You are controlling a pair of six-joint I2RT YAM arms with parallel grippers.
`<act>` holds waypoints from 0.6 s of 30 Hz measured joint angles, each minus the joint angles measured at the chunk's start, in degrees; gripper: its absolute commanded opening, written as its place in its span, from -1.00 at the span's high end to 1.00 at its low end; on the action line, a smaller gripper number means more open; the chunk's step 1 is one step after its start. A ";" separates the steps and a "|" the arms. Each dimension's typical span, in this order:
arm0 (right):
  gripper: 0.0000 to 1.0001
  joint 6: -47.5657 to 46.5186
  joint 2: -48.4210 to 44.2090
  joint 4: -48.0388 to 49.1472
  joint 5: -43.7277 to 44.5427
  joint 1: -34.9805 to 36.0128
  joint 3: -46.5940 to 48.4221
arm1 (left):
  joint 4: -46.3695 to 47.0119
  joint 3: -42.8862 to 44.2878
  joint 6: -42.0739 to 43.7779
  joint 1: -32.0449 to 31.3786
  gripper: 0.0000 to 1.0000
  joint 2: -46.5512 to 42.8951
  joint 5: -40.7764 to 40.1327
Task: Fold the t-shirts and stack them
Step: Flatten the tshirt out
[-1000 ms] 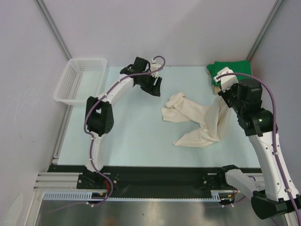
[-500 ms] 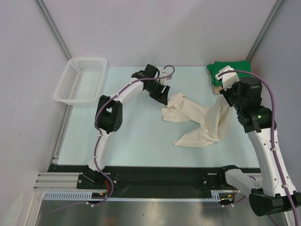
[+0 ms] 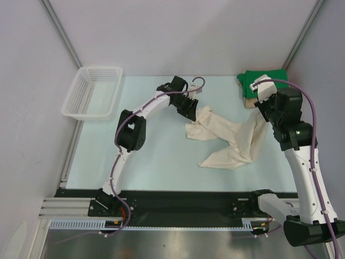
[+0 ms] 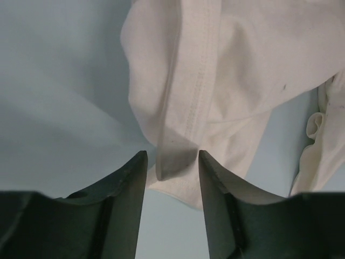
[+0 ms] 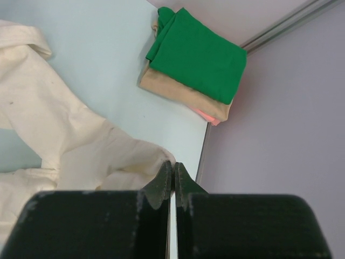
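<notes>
Top view: cream-white t-shirt (image 3: 229,143) crumpled centre-right. Wrist views: left gripper (image 4: 172,156) half-wide, jaws straddling its hem fold, not clamped; right gripper (image 5: 172,164) closed, pinching shirt's right edge. Upper right corner: green t-shirt (image 5: 197,54) folded atop peach-tan t-shirt (image 5: 180,93).

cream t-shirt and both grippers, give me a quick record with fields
cream t-shirt: crumpled, unfolded, on the table, right of centre
left gripper: open, jaws either side of a stitched hem at the shirt's far left end
right gripper: shut on the shirt's right edge
green t-shirt: folded, top of the stack in the far right corner
peach-tan t-shirt: folded, under the green one
basket: far left, apart from the shirts
</notes>
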 measured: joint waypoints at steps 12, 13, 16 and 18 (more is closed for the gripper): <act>1.00 0.42 -0.09 0.33 -0.13 -0.90 -1.01 | -0.07 0.00 -0.31 -0.61 0.10 0.07 -0.13; 1.00 0.44 -0.09 0.44 -0.22 -0.92 -1.16 | -0.07 0.00 -0.31 -0.61 0.10 0.04 -0.31; 1.00 0.50 -0.09 0.50 -0.50 -0.96 -1.38 | -0.07 -0.07 -0.26 -0.48 0.11 0.04 -0.70; 1.00 0.63 -0.11 0.59 -0.68 -0.98 -1.42 | -0.09 -0.31 -0.22 -0.39 0.12 0.04 -1.09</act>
